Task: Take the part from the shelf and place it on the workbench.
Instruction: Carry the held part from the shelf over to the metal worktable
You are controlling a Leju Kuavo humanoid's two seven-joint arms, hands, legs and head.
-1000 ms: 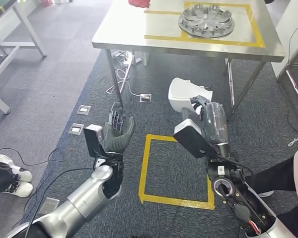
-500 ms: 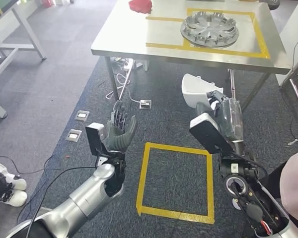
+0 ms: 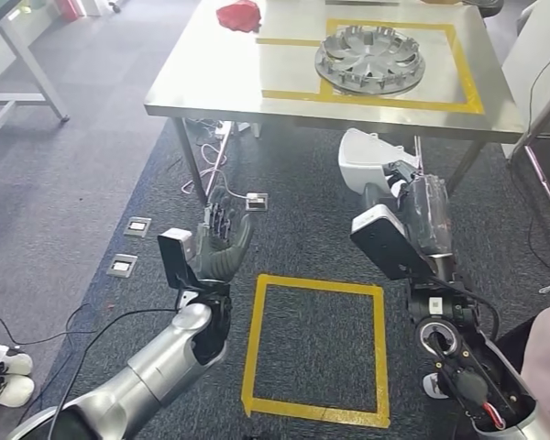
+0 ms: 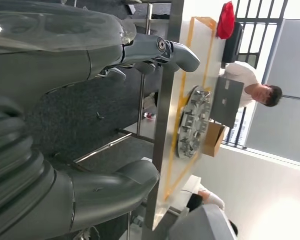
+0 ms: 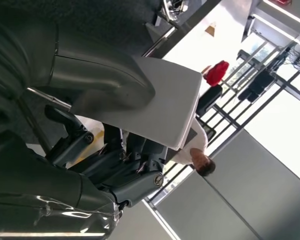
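My right hand (image 3: 419, 213) grips a white curved plastic part (image 3: 364, 158), held up in front of me just below the near edge of the steel workbench (image 3: 210, 78). In the right wrist view the white part (image 5: 167, 107) lies pinched between the thumb and the dark fingers (image 5: 133, 187). My left hand (image 3: 220, 243) is raised over the carpet, palm up, fingers apart and holding nothing; the left wrist view shows its thumb (image 4: 110, 187) and fingers (image 4: 160, 50) spread. A yellow-taped rectangle on the bench holds a grey wheel cover (image 3: 369, 60).
A red cloth (image 3: 237, 16) lies on the bench's far left. A yellow tape square (image 3: 313, 348) marks the carpet before me. Cables and floor sockets (image 3: 137, 225) lie to the left. A person's sleeve (image 3: 545, 344) is at the right edge, shoes (image 3: 3, 378) at the left.
The whole picture has shifted: the camera has moved and the bench now sits nearer and more to the left. My right hand holds the white part slightly higher, close under the bench edge.
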